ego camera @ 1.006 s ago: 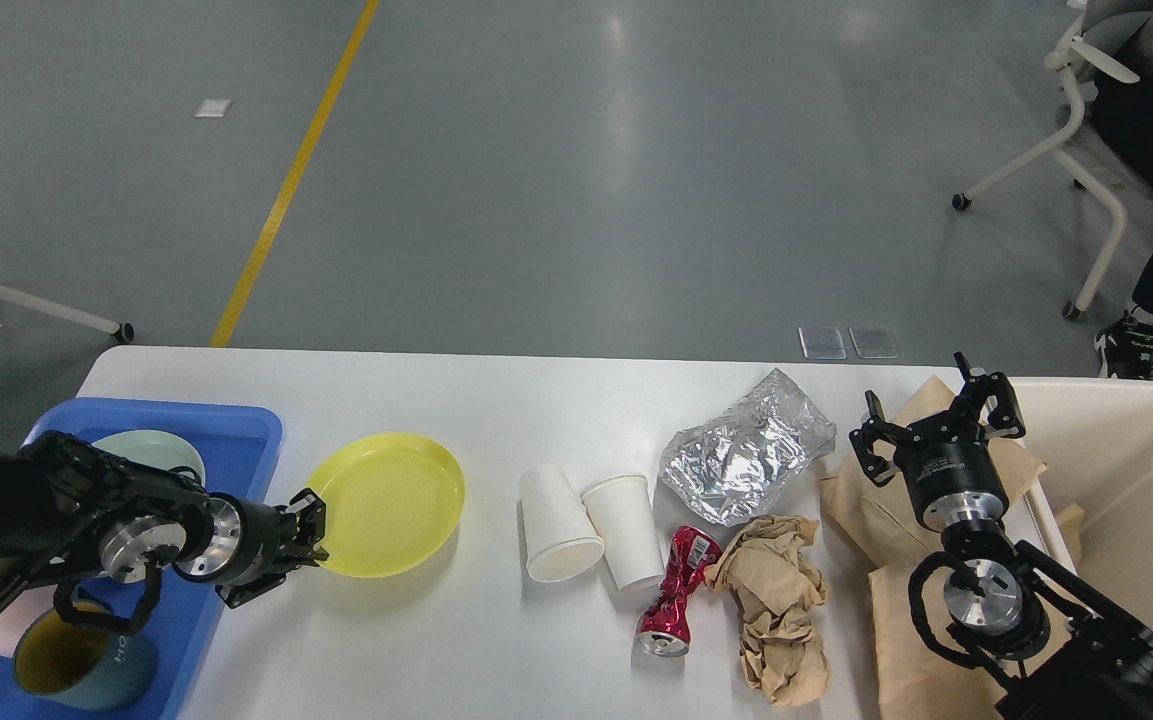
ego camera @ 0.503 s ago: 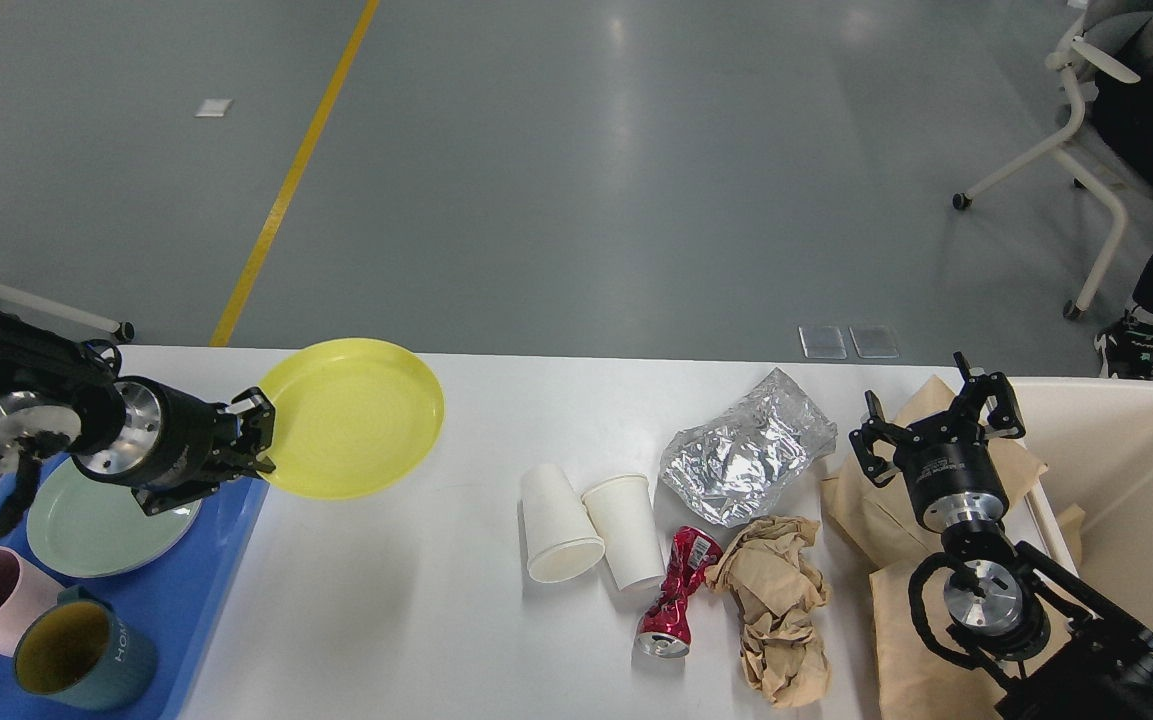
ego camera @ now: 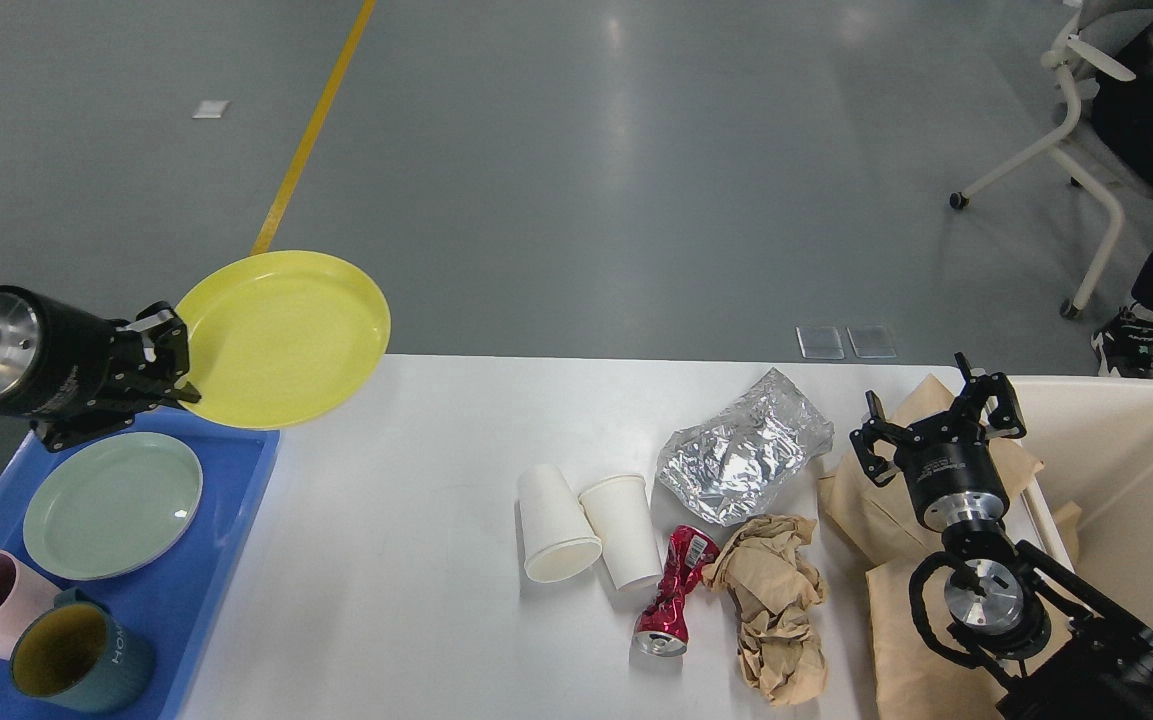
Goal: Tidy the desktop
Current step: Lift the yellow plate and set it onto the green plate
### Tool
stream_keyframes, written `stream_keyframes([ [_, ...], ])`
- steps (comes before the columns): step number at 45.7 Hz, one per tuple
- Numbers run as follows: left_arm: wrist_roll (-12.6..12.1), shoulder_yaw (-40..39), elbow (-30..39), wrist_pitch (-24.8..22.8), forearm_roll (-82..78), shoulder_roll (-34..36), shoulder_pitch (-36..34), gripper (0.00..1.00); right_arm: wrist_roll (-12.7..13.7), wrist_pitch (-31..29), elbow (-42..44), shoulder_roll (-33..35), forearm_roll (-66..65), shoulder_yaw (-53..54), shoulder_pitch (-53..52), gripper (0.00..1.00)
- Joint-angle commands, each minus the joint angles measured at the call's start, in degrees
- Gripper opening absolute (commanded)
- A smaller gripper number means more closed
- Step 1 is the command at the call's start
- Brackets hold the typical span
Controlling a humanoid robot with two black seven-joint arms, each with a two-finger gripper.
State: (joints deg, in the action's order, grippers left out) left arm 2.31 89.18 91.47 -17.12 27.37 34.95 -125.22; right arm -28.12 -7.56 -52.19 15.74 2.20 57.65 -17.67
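On the right half of the desktop (ego camera: 416,600), a crushed red can (ego camera: 669,592) lies beside two white paper cups (ego camera: 586,524). Right gripper (ego camera: 936,425): fingers apart, empty. Farther left, the left gripper (ego camera: 164,352) is clamped on a raised yellow plate (ego camera: 281,338).

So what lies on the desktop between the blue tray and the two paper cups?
Nothing: in the head view that stretch of desktop between blue tray and paper cups is bare.

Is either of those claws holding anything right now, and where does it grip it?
The left gripper holds the yellow plate by its left rim, lifted off the desktop. The right gripper is open, holding nothing.
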Motion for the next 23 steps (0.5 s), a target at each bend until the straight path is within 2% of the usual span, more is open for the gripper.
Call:
stream_keyframes([
  [1, -0.5, -0.1, -8.2, -1.8, -2.3, 6.3, 7.0, 0.00, 0.0, 0.0, 0.0, 0.0, 0.0, 0.0, 0.0, 1.00],
  [10, -0.7, -3.9, -21.8, -1.8, -7.1, 13.2, 20.4, 0.00, 0.0, 0.0, 0.0, 0.0, 0.0, 0.0, 0.0, 1.00],
  [17, -2.4, -16.6, -35.5, -1.1, -8.4, 13.7, 38.6, 0.00, 0.0, 0.0, 0.0, 0.0, 0.0, 0.0, 0.0, 1.00],
  [23, -5.5, -30.3, -43.2, -1.2, -11.1, 13.7, 52.0, 0.00, 0.0, 0.0, 0.0, 0.0, 0.0, 0.0, 0.0, 1.00],
])
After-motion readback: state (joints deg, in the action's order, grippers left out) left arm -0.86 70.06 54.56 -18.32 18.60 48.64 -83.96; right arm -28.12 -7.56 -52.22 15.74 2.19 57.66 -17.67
